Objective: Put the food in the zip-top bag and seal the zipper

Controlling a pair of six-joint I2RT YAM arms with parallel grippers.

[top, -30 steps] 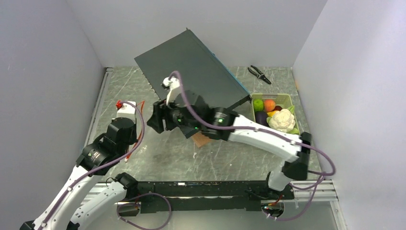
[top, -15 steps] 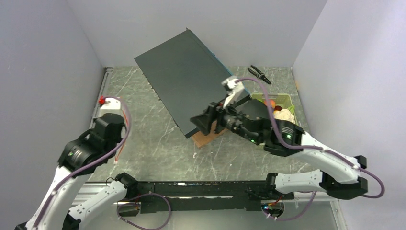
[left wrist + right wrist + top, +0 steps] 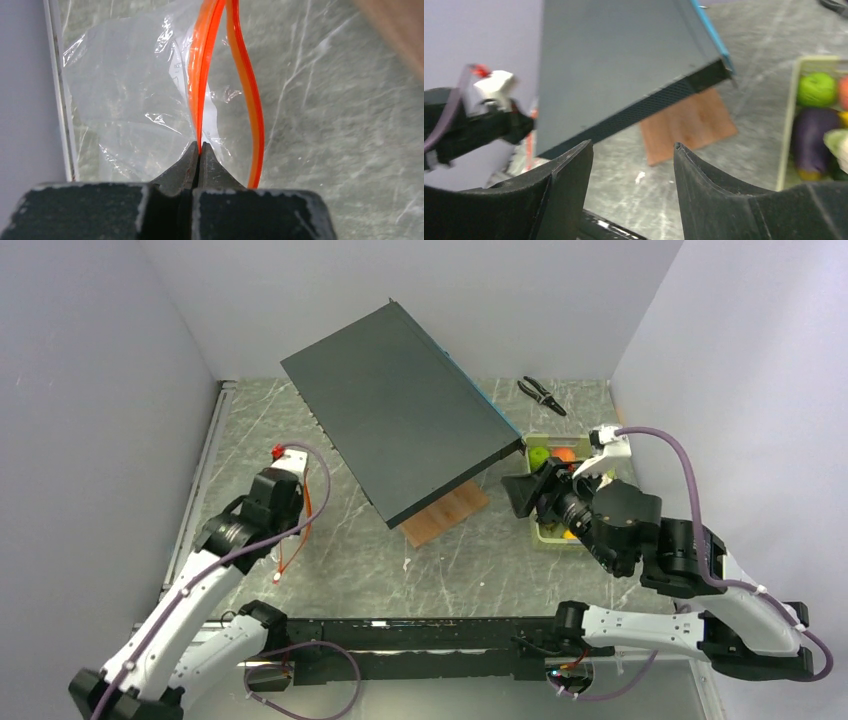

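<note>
Left jaws are shut tight on the thin orange-red plastic zipper (image 3: 202,90), pinching one lip of the clear, crinkly zip-top bag (image 3: 125,100) just at its mouth. We see the other lip bow away to the right, so the mouth stands apart and unsealed. The bag sits at the left side of the grey marbled worktop (image 3: 350,570), close to the left edge rail. As far as its clear film lets us see, nothing lies inside it.

Moving right, a large dark grey flat slab (image 3: 400,430) leans tilted over the middle of the worktop, above a brown wooden block (image 3: 450,515). A pair of black pliers (image 3: 541,393) lies at the far right. None of these belongs to the task.

At the right, the right jaws are spread wide with nothing between them, hovering by the near left part of the pale green rectangular tray (image 3: 787,130) and facing left across the worktop. In the tray we make out the green lime (image 3: 817,89), the dark purple eggplant (image 3: 811,132), part of the orange (image 3: 563,454) and an edge of the white cauliflower (image 3: 836,142). The arm hides some of the remaining pieces.

We judge the task barely begun. The bag is held and open, but all the food we can see is in the tray, well apart from the bag. Picking each piece, carrying it over, dropping it in and pressing the zipper closed all remain.
</note>
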